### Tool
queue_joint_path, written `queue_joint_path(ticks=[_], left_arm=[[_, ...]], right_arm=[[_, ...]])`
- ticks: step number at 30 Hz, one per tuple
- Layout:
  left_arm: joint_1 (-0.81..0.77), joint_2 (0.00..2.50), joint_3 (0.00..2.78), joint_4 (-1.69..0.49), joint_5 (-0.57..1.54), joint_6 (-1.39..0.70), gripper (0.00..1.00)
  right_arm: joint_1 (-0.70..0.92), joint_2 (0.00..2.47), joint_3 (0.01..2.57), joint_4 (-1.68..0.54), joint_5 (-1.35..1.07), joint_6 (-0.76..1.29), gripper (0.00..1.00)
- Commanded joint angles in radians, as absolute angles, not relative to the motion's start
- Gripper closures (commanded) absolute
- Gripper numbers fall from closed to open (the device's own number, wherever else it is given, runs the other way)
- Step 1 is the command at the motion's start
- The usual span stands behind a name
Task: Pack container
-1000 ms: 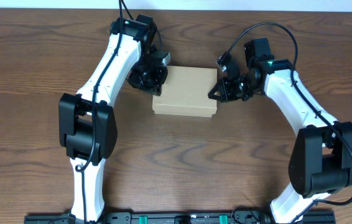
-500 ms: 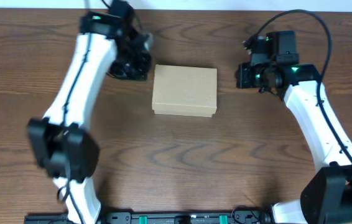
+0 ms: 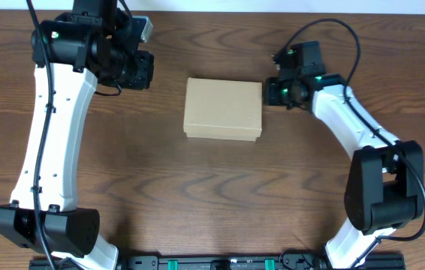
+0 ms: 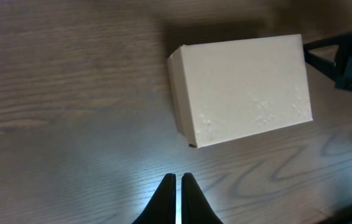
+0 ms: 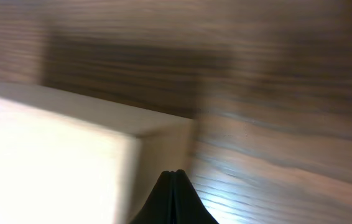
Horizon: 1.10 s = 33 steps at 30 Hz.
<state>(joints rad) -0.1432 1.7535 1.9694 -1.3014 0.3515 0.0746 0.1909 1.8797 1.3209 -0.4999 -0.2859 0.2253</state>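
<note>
Container (image 5: 45,155) — blurred, cut off — right wrist

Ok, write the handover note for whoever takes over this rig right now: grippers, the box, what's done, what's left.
Left gripper: shut, holding nothing, off to the left of the container and apart from it.
Right gripper: shut, holding nothing, close by the container's right end; contact cannot be told.
Container: closed, flat on the table, between the two arms.
Done: the box is shut.
Left: contents are hidden, so check the packing if unsure; otherwise probably just draw the right arm clear.
</note>
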Motion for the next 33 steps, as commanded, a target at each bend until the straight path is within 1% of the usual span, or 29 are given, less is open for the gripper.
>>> queue_joint_path(ticks=[1, 10, 14, 19, 24, 28, 33], left_arm=[[-0.136, 1.742, 1.972, -1.305, 0.329, 0.068, 0.94], [-0.136, 1.742, 1.972, -1.316, 0.303, 0.071, 0.94], [-0.136, 1.741, 1.972, -1.335, 0.303, 0.071, 0.94], [-0.136, 1.717, 1.972, -1.372, 0.303, 0.071, 0.94], [-0.136, 1.639, 1.93, -1.375, 0.305, 0.051, 0.94], [-0.146, 1.485, 1.737, -1.266, 0.341, 0.046, 0.94], [-0.152, 1.195, 1.309, -1.018, 0.385, 0.044, 0.94]], right_arm=[[0.239, 1.884, 1.322, -0.49, -0.293, 0.248, 0.99], [0.243, 1.881, 1.322, -0.527, -0.265, 0.258, 0.99], [0.236, 1.838, 1.334, -0.579, -0.245, 0.258, 0.99], [0.219, 1.682, 1.351, -0.701, -0.149, 0.258, 0.99], [0.237, 1.462, 1.343, -0.84, -0.128, 0.218, 0.99], [0.275, 1.267, 1.273, -0.912, -0.085, 0.212, 0.98], [0.318, 0.948, 0.976, -0.824, -0.067, 0.234, 0.98]])
